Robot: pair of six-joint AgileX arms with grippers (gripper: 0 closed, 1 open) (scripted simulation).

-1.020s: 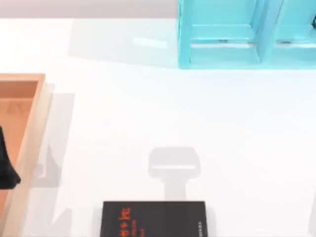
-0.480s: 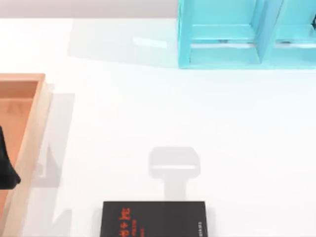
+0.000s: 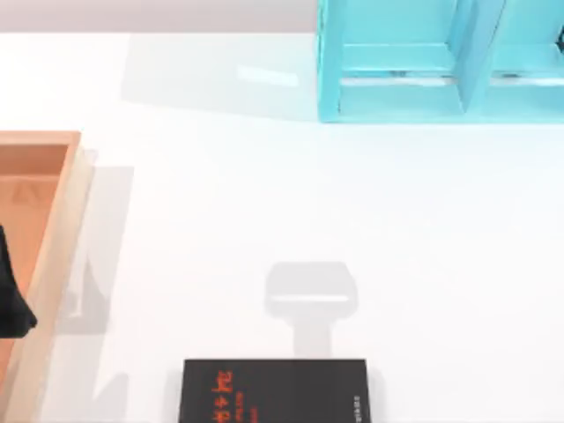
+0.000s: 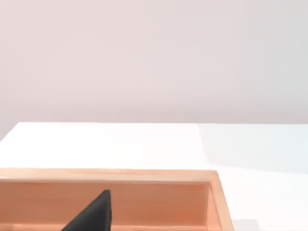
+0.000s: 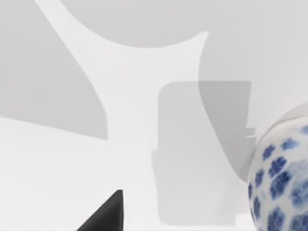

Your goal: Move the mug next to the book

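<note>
The black book (image 3: 275, 390) with red-orange lettering lies flat at the table's front edge, near the middle, partly cut off by the top view's border. The white mug (image 5: 281, 187) with blue flowers appears close up at the edge of the right wrist view, over the white table. A dark tip of my right gripper (image 5: 108, 214) shows beside it, apart from the mug. My left gripper (image 3: 11, 300) is a dark shape at the far left, over the wooden tray.
An orange-brown wooden tray (image 3: 62, 220) stands along the left side, and its inner wall (image 4: 144, 202) shows in the left wrist view. A cyan shelf unit (image 3: 397, 97) stands at the back right. A grey shadow (image 3: 310, 295) falls behind the book.
</note>
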